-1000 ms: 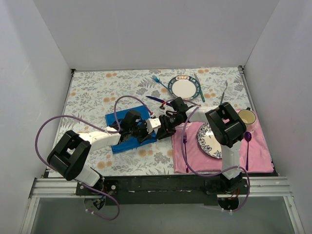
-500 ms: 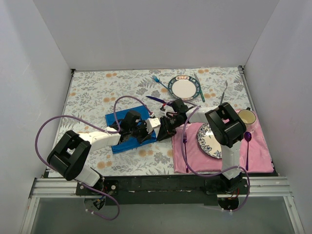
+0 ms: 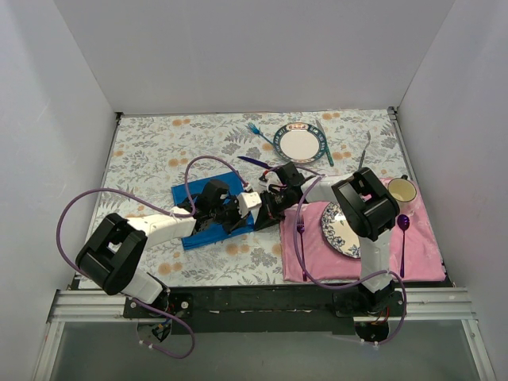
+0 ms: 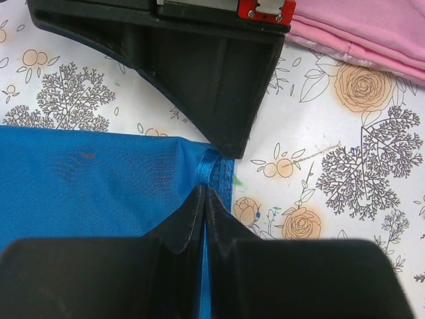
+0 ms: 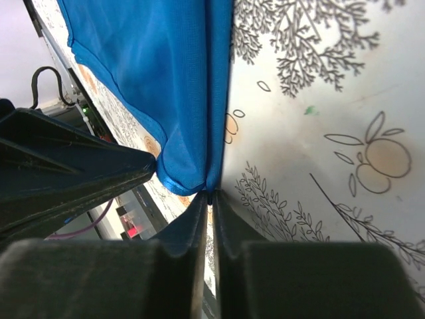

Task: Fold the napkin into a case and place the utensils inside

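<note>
The blue napkin (image 3: 185,194) lies folded left of centre, partly under the left arm. My left gripper (image 3: 236,213) is shut on its right edge; in the left wrist view its tips (image 4: 204,191) pinch the blue cloth (image 4: 99,179). My right gripper (image 3: 263,214) meets it from the right. In the right wrist view its jaws (image 5: 211,194) are nearly together, nipping the napkin's (image 5: 159,66) folded edge at the corner. The light-blue fork (image 3: 255,129) and dark purple knife (image 3: 252,161) lie apart on the tablecloth behind. No case shape shows.
A white plate (image 3: 300,144) with a teal knife (image 3: 324,144) beside it sits at the back. The pink placemat (image 3: 313,258) on the right carries a patterned plate (image 3: 337,226), magenta fork (image 3: 301,238) and purple spoon (image 3: 403,230). A cup (image 3: 402,190) and a silver fork (image 3: 363,151) lie further right.
The right gripper's jaws have narrowed onto the napkin's edge, and it has edged slightly left. The left gripper has stayed shut on the cloth.
</note>
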